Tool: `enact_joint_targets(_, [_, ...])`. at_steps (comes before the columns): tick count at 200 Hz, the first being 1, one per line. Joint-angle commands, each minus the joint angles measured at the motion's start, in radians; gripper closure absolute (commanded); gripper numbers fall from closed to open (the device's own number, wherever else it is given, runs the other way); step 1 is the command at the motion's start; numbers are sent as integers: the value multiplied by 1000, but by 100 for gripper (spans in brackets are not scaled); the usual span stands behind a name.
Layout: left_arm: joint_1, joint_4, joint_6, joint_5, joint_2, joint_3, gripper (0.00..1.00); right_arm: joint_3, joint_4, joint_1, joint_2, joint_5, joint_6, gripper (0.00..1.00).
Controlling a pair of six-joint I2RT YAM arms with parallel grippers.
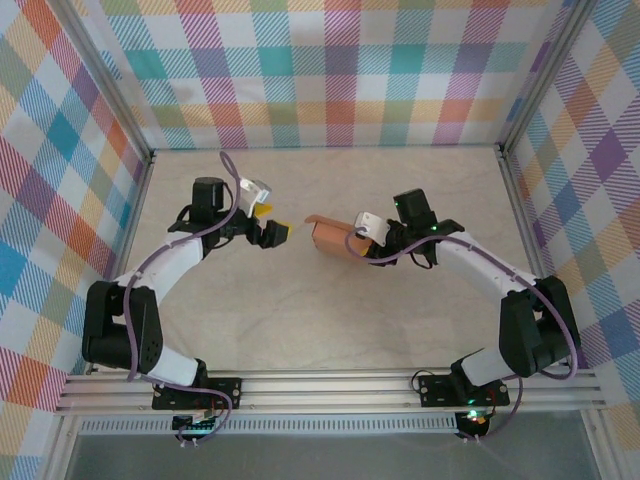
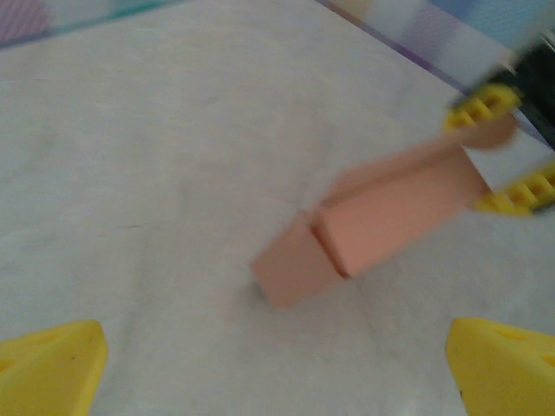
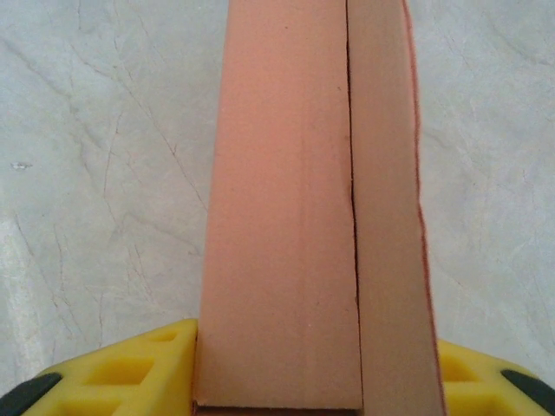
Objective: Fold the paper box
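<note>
The right claw (image 1: 354,241) grips one end of the paper box (image 1: 329,236), its yellow fingers (image 3: 130,368) pressed against both flat sides. The box points toward the left claw (image 1: 276,232) over the middle of the tabletop (image 1: 320,330). The left claw is wide open, near the box's free end but not touching it.

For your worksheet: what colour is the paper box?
The thin card box is salmon-orange; right wrist view.
</note>
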Motion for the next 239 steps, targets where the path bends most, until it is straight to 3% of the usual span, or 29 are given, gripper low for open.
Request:
enact_joint_targets(1, [-16,-161,264,170,54,44,0,0,-16,0,-23,-109,25,54])
enact_joint_targets(44, [-85,-182,390,97,133,81,0,3,-27,1,-25,-182,41,55])
enact_joint_targets(109, [-146,-298,545,129,240,173,6,9,-67,3,-45,-265,53,56])
enact_joint_targets(169, [-169,-379,609,156,251,198,41,21,-106,2,-48,-299,47,55])
enact_joint_targets(207, [-172,-409,629,167,249,200,54,28,-121,2,-42,-291,41,54])
enact_joint_targets(239, [-172,-439,651,182,240,194,56,30,-128,1,-25,-276,34,53])
